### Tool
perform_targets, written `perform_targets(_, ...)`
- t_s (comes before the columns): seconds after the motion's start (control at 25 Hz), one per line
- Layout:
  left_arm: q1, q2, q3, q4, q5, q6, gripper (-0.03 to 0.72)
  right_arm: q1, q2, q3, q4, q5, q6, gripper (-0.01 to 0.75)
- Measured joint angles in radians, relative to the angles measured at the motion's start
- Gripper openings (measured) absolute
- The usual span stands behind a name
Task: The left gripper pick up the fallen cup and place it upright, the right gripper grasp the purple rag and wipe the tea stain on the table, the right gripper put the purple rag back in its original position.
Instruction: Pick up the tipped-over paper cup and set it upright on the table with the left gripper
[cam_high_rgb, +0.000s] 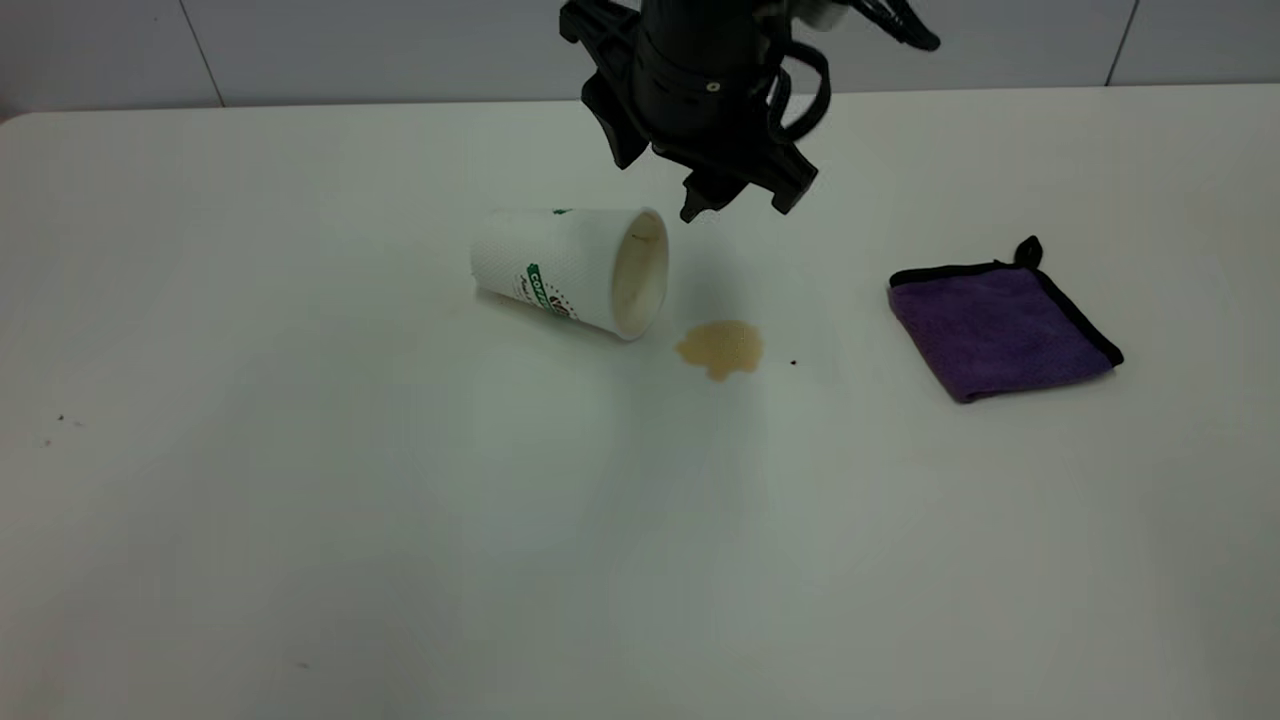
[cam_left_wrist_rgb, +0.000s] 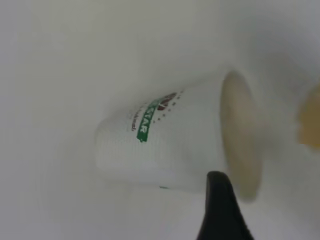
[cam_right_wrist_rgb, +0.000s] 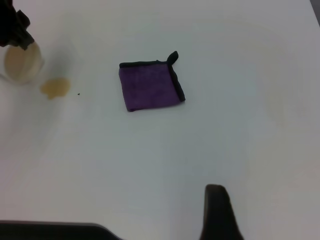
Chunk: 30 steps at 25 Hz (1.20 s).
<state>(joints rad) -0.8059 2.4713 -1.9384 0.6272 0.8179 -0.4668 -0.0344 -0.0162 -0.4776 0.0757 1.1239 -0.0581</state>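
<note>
We log the cup (cam_high_rgb: 575, 268) on its side on the white surface (cam_high_rgb: 300, 500), mouth turned toward the tea stain (cam_high_rgb: 720, 348), which sits just beside the rim and apart from it. A tiny dark speck lies close by the stain on the rag side. The purple rag (cam_high_rgb: 1000, 328) lies flat and folded, well apart from both, its black loop at the far corner.

Left pincer (cam_high_rgb: 740, 200) hangs above the surface just behind the cup's mouth, not touching it. In the outside view two black fingertips stand apart with a gap between them, so we read it as spread and holding nothing.

Progress, as we judge it: none of the three steps is done. Cup is not upright, the stain is unwiped, and the rag lies untouched. The first step, the approach to the cup, looks to be the one in hand.

Right pincer: only a single black finger (cam_right_wrist_rgb: 220, 212) shows at the edge of its own wrist view, high over bare surface with the rag far off. It is spread, and the outside view does not show that arm.

Hard to make out: the left wrist view shows one fingertip (cam_left_wrist_rgb: 220, 210) against the cup wall near the rim; contact cannot be judged there. The cup's logo text is only partly legible.
</note>
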Motion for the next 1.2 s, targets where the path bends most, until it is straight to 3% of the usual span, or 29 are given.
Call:
perform_targets(0.44, -0.047, 0.175, -0.092, 0.359, 0.112, -0.275, 0.524, 0.0, 0.0, 0.0, 0.0, 0.0, 0.0, 0.521)
perform_targets(1.2, -0.047, 0.267, -0.094, 0.448, 0.097, -0.34, 0.524, 0.0, 0.0, 0.0, 0.0, 0.0, 0.0, 0.521)
